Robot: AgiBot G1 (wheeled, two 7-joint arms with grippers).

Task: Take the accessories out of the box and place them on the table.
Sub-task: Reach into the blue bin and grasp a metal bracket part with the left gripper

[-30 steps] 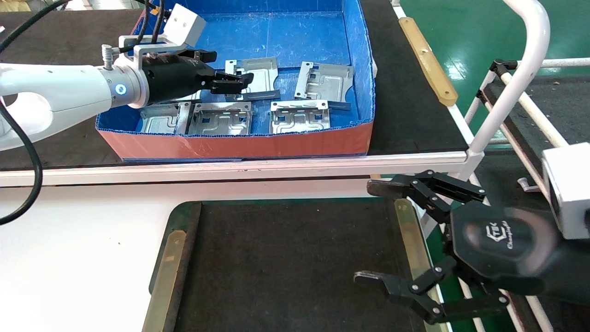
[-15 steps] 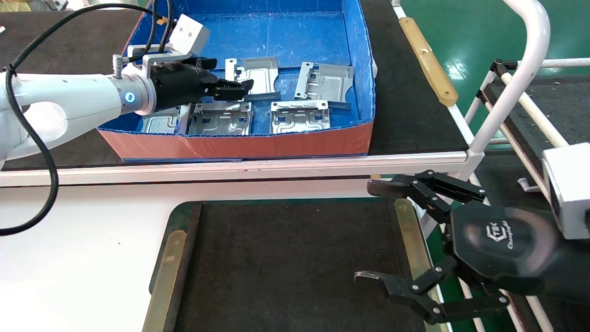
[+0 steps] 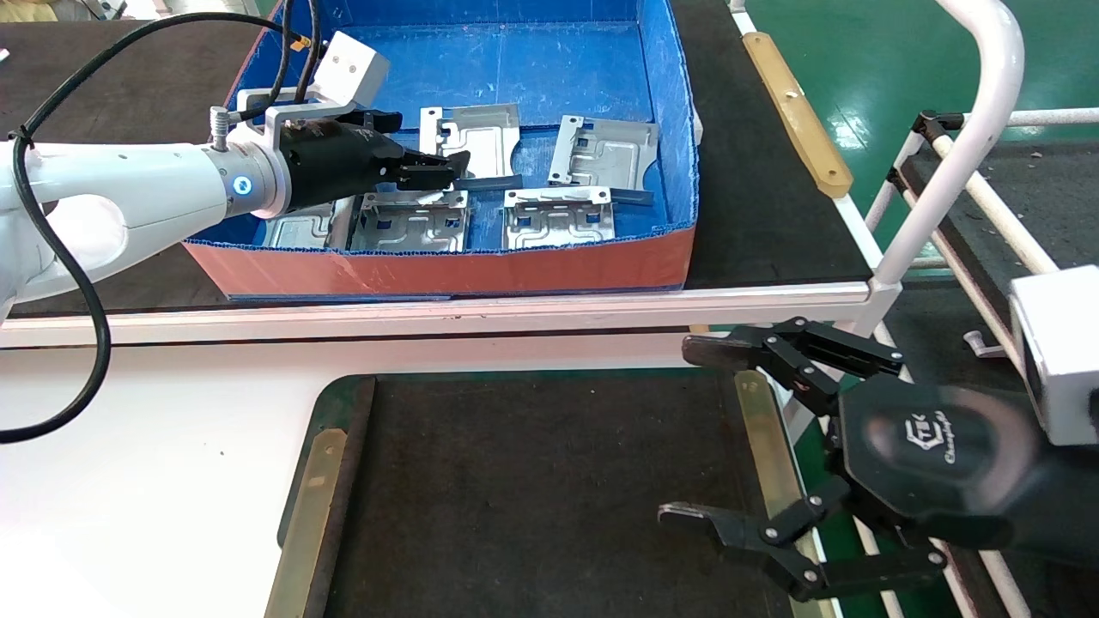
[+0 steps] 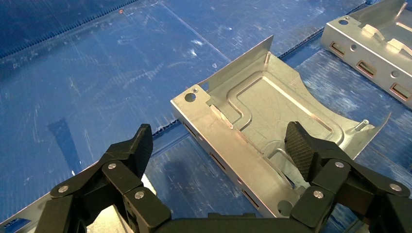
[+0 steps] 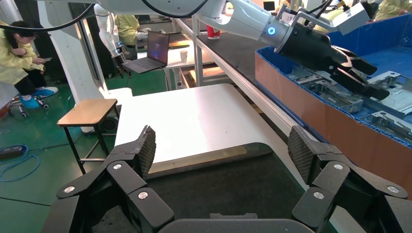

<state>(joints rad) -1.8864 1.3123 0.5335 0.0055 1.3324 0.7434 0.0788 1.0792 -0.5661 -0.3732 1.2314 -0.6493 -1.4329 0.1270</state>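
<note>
The left gripper (image 4: 218, 145) hung spread inside the box (image 3: 429, 266), one finger (image 4: 301, 145) over the nearest plate (image 4: 272, 121) of the far row and the other beside its bent edge. No plate was gripped; the reach for a first accessory was probably in hand, and the next move called for sinking and closing across that edge. Against the earlier frames it had drifted slightly lower. All plates lay in the box, the table (image 3: 532, 481) bare. The right gripper (image 3: 695, 429) hung wide open, idle, at the table's right edge

The box (image 3: 446, 266) sits on the dark-matted bench (image 3: 764, 197); the lower table (image 3: 532, 489) has brass-coloured strips (image 3: 305, 506).
</note>
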